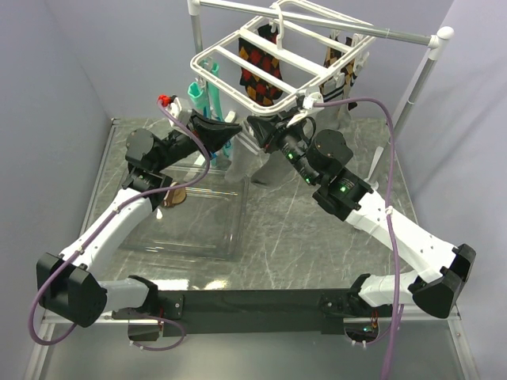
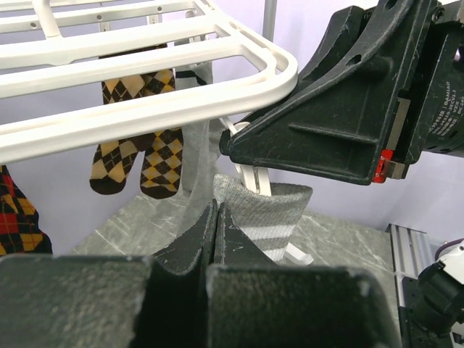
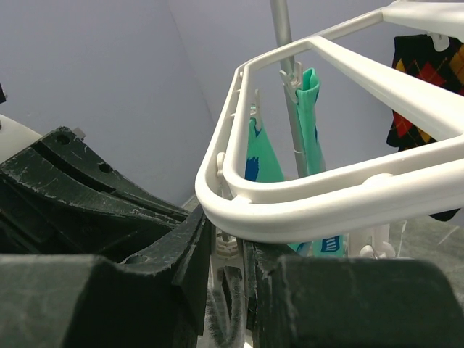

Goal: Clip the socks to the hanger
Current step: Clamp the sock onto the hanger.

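Note:
A grey sock (image 2: 270,212) with two white stripes near its cuff hangs under the near corner of the white hanger (image 1: 238,79). My left gripper (image 2: 216,207) is shut on the sock's cuff edge and holds it up at a white clip (image 2: 250,180). My right gripper (image 3: 233,239) is shut on that clip (image 3: 238,250), squeezing it just below the hanger frame (image 3: 304,210). In the top view both grippers, left (image 1: 224,131) and right (image 1: 261,131), meet under the frame corner, with the sock (image 1: 255,165) hanging below them.
Dark argyle socks (image 1: 257,67) and teal patterned socks (image 1: 203,96) hang on the hanger. The metal rail stand (image 1: 428,55) carries the hanger at the back. A clear plastic bin (image 1: 198,226) sits on the table under the left arm.

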Available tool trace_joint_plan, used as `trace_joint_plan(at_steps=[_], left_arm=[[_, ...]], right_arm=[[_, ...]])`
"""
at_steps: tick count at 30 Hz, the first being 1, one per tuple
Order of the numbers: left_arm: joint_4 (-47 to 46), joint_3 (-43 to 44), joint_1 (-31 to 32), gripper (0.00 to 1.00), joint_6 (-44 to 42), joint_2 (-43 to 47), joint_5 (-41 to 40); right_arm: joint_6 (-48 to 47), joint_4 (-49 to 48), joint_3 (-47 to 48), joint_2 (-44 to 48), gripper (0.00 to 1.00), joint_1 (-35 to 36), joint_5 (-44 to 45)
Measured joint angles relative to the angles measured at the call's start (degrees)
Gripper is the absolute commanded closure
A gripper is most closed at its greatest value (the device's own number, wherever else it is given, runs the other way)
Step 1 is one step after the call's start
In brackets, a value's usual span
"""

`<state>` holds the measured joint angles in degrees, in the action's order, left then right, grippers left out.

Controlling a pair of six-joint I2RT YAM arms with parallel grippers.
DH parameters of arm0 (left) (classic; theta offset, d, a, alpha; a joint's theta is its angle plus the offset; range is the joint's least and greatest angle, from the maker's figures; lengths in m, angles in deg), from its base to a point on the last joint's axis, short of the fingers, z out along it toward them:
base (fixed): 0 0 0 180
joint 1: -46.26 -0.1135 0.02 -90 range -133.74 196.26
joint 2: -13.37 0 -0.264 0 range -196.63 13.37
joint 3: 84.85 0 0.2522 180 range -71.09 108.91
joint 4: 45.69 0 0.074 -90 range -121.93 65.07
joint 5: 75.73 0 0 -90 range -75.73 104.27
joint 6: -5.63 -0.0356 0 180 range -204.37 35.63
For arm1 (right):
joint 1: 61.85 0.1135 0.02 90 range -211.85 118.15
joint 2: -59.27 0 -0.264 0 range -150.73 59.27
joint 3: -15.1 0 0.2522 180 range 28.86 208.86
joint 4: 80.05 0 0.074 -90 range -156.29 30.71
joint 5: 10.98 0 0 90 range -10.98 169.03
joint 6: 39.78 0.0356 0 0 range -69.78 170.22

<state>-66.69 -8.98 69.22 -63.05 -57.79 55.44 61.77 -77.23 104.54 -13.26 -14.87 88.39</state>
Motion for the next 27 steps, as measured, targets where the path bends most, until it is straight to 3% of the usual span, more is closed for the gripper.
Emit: trace_joint_plan(at_steps=[8, 11, 20, 23, 27], left_arm=[[-0.15, 0.04, 0.0, 0.99, 0.94, 0.0, -0.02], [0.0, 0.39, 0.0, 0.99, 0.92, 0.0, -0.07], [0.33, 0.92, 0.0, 0.99, 0.92, 0.0, -0.63], [0.59, 0.92, 0.0, 0.99, 0.87, 0.0, -1.03], [0.96, 0.92, 0.0, 0.99, 0.87, 0.02, -1.57]], right_arm=[[0.57, -0.52, -0.04, 0.07, 1.0, 0.0, -0.52], [0.57, -0.52, -0.04, 0.07, 0.93, 0.0, -0.85], [1.42, 1.62, 1.07, 0.07, 0.45, 0.0, -2.71], [2.08, 3.58, 1.68, 0.07, 0.35, 0.0, -3.3], [2.8, 6.29, 3.04, 0.04, 0.29, 0.0, -3.52]])
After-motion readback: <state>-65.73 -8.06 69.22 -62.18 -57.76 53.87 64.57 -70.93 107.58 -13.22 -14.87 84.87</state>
